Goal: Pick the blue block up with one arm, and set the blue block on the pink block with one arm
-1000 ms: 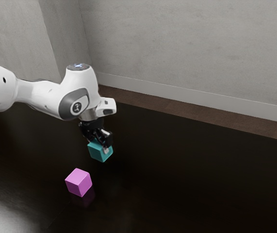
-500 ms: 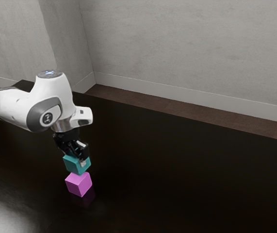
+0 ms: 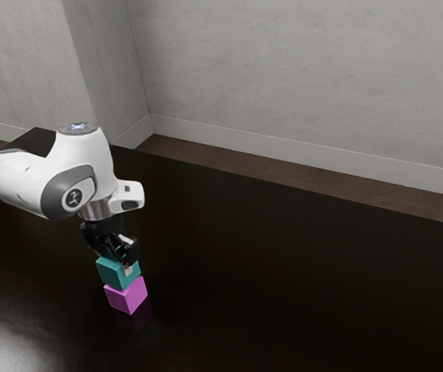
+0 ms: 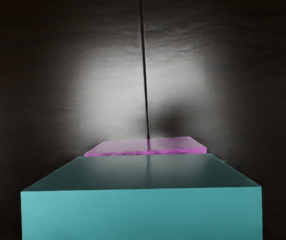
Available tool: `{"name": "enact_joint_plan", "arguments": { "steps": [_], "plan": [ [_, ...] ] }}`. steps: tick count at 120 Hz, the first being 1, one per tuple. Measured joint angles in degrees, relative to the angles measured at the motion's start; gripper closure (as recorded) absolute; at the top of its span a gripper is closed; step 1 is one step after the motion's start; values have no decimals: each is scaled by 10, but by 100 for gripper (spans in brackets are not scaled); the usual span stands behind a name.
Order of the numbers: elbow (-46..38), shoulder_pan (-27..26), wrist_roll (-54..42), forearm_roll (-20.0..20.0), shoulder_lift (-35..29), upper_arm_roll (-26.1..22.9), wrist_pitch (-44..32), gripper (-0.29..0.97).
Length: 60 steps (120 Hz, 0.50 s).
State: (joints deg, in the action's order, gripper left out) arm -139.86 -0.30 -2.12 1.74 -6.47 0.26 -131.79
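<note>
A teal-blue block rests on top of the pink block on the dark table, low at the exterior view's left. My gripper comes down from above, its black fingers on two sides of the blue block, shut on it. In the wrist view the blue block sits large just under my hand. A strip of the pink block's top shows beyond it.
The dark glossy table stretches wide toward the exterior view's right. A grey wall with a pale baseboard runs behind it. A thin dark seam crosses the table surface in the wrist view.
My arm carried the blue block toward the exterior view's left and lowered it. It went from hanging beside the pink block to sitting on top of it.
</note>
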Motion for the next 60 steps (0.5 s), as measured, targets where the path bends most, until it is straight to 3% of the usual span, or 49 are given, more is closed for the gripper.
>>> {"name": "enact_joint_plan", "arguments": {
  "steps": [34,60],
  "plan": [
    [-6,-1,0,1,-4,1,-3,29],
    [-4,0,-1,0,-11,0,-5,11]
  ]
}}
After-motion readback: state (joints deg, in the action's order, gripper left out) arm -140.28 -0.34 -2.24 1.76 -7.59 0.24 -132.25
